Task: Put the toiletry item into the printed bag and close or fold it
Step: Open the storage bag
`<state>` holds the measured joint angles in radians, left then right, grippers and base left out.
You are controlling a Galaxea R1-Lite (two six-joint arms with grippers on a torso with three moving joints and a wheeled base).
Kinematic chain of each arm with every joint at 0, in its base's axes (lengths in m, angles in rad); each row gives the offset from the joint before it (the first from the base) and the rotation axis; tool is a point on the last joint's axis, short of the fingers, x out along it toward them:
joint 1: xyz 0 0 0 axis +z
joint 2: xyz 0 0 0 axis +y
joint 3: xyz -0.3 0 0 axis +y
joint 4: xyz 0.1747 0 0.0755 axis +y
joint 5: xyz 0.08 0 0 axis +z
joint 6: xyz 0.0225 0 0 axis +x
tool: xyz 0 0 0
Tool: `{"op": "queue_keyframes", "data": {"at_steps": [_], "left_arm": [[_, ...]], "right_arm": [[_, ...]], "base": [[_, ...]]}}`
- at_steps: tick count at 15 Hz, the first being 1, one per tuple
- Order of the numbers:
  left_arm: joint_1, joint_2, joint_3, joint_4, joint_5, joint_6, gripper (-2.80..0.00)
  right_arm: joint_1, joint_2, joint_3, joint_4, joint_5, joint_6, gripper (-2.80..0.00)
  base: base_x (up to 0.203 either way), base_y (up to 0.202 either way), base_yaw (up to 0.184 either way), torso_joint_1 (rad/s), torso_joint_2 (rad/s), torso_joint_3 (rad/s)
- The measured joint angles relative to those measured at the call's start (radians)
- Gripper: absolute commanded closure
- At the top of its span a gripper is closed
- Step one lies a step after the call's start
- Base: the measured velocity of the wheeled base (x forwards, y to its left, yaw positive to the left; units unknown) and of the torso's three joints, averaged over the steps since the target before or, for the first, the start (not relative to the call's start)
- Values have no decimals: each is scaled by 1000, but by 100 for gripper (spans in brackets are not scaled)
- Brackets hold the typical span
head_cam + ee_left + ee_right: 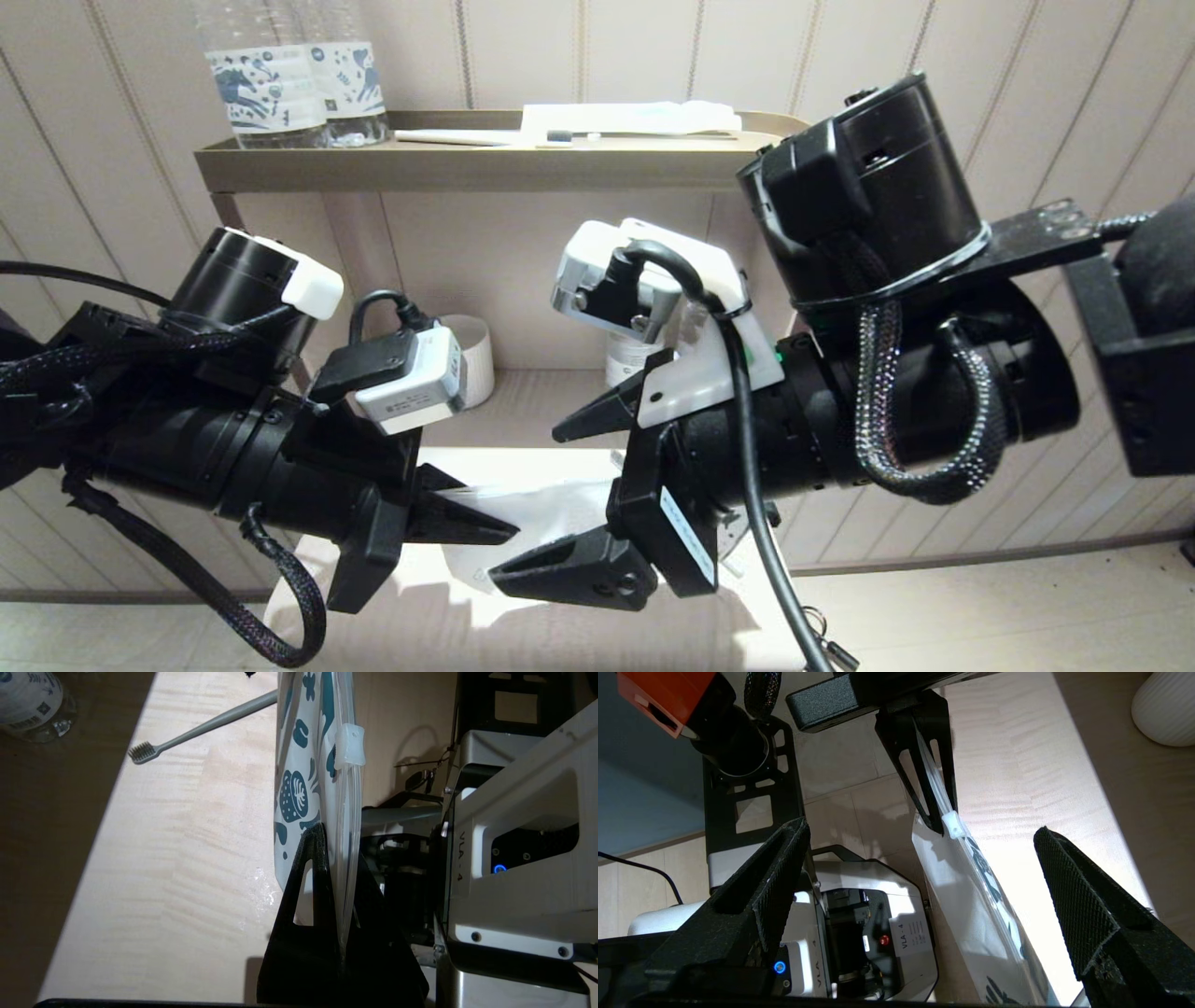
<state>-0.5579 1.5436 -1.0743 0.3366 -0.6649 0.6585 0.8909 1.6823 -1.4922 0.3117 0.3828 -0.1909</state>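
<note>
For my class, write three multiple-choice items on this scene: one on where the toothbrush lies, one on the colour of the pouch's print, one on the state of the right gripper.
1. Where is the toothbrush?
A. Inside the printed bag
B. On the wooden surface, outside the bag
C. In the right gripper

2. What colour is the print on the printed bag?
A. Red
B. Yellow
C. Dark teal-blue

3. How is the right gripper?
A. Open, holding nothing
B. Shut on the bag
C. Shut on the toothbrush

Answers:
1 B: the left wrist view shows it lying on the wooden surface, its head clear of the bag.
2 C: teal leaf shapes on white.
3 A: its fingers stand wide apart; only the left gripper pinches the bag's seal edge.
</note>
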Motion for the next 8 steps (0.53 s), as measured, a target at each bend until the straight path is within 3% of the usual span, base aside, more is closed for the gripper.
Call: {"op": "queue_keyframes", "data": {"at_steps": [8], "left_arm": [[0, -10, 10, -1, 0, 2, 0]], "right_arm": [[2, -8, 13, 0, 0, 0, -280]], "base": [[0, 0, 0, 0, 0, 0]]}}
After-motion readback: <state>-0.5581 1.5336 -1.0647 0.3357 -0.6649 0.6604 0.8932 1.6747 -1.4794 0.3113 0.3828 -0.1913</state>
